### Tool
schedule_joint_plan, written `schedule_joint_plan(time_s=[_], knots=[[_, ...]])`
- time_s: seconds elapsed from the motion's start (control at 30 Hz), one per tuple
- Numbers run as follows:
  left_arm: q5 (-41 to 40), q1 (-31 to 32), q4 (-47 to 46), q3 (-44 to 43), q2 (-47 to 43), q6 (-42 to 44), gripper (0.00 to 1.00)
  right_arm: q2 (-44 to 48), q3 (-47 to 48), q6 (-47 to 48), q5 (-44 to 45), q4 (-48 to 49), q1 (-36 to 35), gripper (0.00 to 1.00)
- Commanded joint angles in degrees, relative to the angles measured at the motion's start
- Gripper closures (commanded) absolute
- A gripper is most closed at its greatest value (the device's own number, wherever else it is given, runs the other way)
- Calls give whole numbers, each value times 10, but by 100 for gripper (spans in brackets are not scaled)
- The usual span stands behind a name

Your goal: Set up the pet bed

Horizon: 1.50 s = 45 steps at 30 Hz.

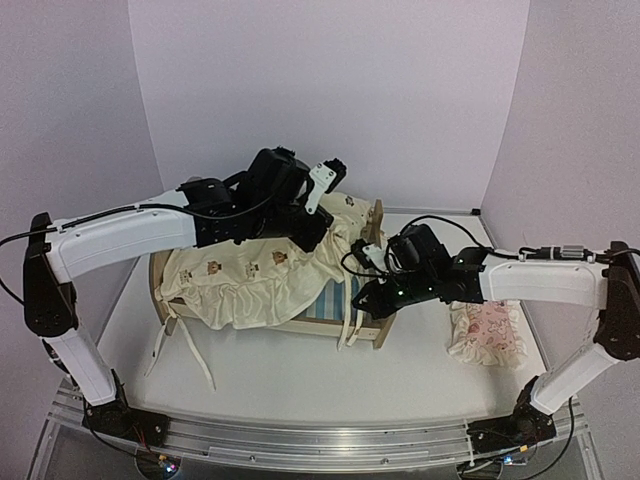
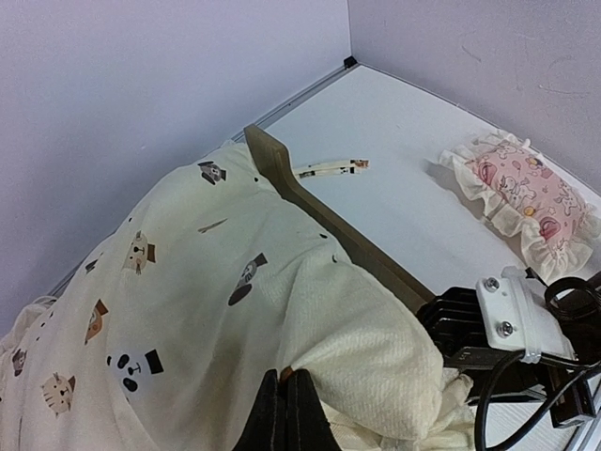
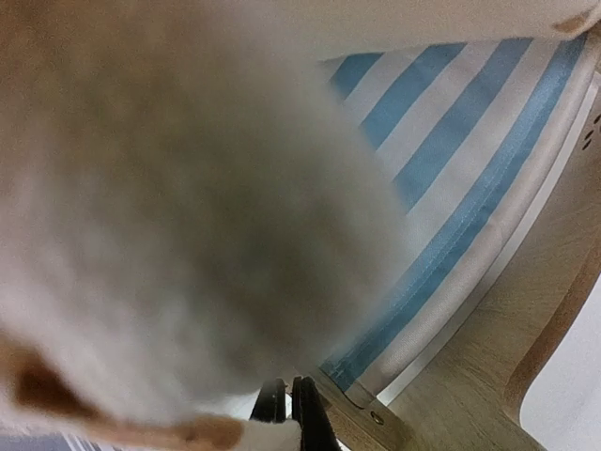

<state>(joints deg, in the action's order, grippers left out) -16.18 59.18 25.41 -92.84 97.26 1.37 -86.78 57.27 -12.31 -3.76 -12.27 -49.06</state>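
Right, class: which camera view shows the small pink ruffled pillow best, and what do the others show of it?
The left wrist view: the pink pillow lies unobstructed on the table, its print and ruffled edge clear. The top external view shows it smaller, by the right arm. The right wrist view does not show it.

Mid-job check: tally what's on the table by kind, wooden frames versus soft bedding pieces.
Light-wood pet bed frame with blue-and-white striped base: 1
Soft pieces, cream animal-print ruffled cushion and small pink ruffled pillow: 2
Total: 3
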Motion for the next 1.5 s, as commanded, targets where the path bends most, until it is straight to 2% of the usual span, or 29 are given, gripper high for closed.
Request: schedule_joint_plan(time_s=[0.0, 0.27, 0.5, 0.83, 1.3, 1.4, 1.47], knots=[[-19, -6, -34, 4, -38, -9, 100, 37, 38, -3, 28, -71, -3, 100], [-14, -6, -50, 28, -40, -9, 100, 41, 148, -2, 102, -204, -2, 100], [-9, -6, -55, 41, -43, -29, 100, -26, 242, 14, 161, -273, -2, 100], [1, -6, -58, 59, -48, -36, 100, -92, 261, 0, 170, -306, -1, 100], [11, -6, -71, 71, -35, -46, 100, -161, 272, -78, 197, -345, -1, 100], [14, -5, -71, 71, -29, -46, 100, -161, 268, -87, 187, -353, -1, 95], [15, -5, -70, 71, -24, -46, 100, -151, 264, -90, 174, -357, -1, 83]])
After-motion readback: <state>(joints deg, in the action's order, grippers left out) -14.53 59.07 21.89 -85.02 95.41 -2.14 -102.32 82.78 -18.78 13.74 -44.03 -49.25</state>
